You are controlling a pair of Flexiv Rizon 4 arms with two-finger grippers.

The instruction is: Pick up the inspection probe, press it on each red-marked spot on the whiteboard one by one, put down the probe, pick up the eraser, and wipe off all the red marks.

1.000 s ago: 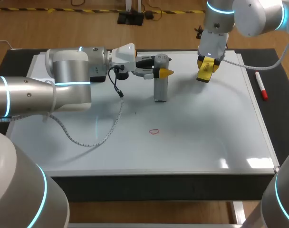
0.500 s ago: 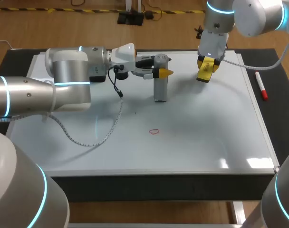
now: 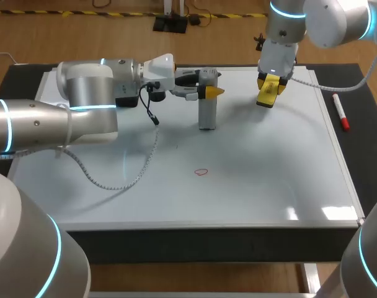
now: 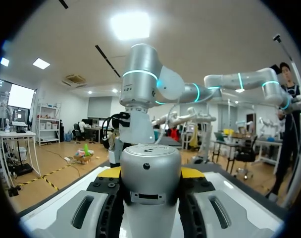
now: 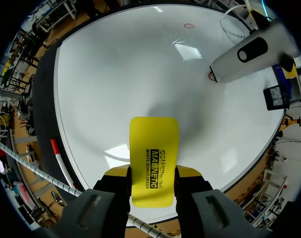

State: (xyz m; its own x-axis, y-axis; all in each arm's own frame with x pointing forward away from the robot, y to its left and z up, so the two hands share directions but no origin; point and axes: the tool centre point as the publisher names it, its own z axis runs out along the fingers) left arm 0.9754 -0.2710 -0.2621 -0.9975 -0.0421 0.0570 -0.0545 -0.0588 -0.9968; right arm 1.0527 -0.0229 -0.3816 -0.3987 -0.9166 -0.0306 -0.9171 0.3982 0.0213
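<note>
We are holding the inspection probe [image 3: 206, 115] upright in our left gripper [image 3: 208, 92], whose yellow-tipped fingers are clamping the grey cylinder near its top from both sides. The probe's lower end is sitting at a small red mark [image 5: 211, 76] on the far middle of the whiteboard [image 3: 269, 180]. The right wrist view shows the mark just at the tip, though we cannot tell whether the tip is actually pressing the surface or hanging just above it. A second red mark [image 3: 201, 172] is lying well apart from the probe, nearer the front of the board and almost straight toward us. Our right gripper [image 5: 153, 172] is hovering over the far right part of the board, closed on the yellow eraser [image 5: 154, 148], which is sticking out ahead of its fingers. A red marker pen [image 3: 341, 114] is resting on the counter just beside the board's right edge. We are judging this to be the pressing step, with one spot under the probe and none yet to be visited. The next move is calling for us to raise the probe clear, carry it off to the left, away from both marks, and put it down, so the tip is not smearing the ink.
</note>
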